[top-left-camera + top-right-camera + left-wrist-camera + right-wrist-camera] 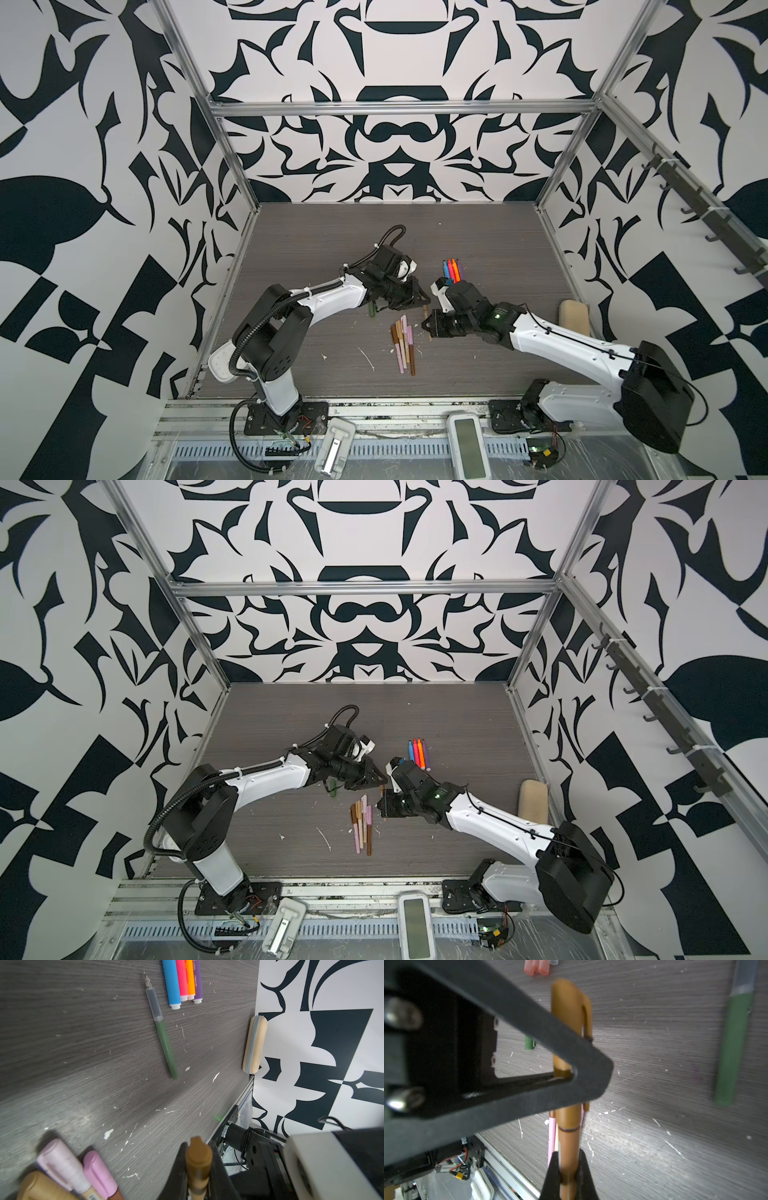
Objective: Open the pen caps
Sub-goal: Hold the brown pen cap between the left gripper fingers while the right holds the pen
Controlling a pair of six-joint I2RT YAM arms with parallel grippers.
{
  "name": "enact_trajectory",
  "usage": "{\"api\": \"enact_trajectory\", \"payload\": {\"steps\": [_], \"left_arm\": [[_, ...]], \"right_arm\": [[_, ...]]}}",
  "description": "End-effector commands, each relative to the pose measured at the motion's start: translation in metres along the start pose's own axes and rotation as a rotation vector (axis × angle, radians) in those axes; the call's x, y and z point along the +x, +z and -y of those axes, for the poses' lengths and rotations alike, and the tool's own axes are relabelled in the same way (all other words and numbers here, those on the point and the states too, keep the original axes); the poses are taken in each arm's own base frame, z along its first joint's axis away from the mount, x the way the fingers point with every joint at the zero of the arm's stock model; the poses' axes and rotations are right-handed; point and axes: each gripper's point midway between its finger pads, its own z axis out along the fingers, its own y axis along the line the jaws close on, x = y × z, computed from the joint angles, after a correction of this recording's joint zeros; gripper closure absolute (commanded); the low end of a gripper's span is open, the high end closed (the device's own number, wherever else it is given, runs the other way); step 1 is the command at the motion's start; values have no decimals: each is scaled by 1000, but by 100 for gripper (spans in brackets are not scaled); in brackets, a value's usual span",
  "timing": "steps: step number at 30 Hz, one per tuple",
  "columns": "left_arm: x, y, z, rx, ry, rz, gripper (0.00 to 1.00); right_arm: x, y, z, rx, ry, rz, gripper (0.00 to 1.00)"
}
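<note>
Bright, even light from above; faint soft shadows. In both top views, frame rails bow toward 11 and 1 o'clock. Wrist views: brown pen blurred up close; sheen on table.

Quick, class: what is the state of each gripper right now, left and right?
left gripper: shut on the brown pen, at its cap end.
right gripper: shut on the same pen's barrel.

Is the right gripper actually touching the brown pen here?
Touching. The right wrist view shows the right gripper shut on the brown pen, jaws pressed against both sides of its barrel.
</note>
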Motion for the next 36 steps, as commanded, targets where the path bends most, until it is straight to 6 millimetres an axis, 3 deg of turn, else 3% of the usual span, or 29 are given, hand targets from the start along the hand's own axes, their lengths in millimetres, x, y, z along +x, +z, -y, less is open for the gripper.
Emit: {"api": "enact_trajectory", "payload": {"steps": [1, 14, 23, 36], "left_arm": [[-3, -4, 5, -8, 22, -2, 100], [-53, -41, 4, -14, 13, 89, 100], [-112, -69, 0, -4, -14, 177, 100], [-132, -86, -9, -25, -14, 227, 100]], "right_arm": [[-9, -5, -1, 2, 4, 40, 100], [17, -2, 18, -11, 63, 23, 100], [35, 6, 14, -15, 52, 1, 100], [37, 7, 14, -16, 53, 6, 100]]}}
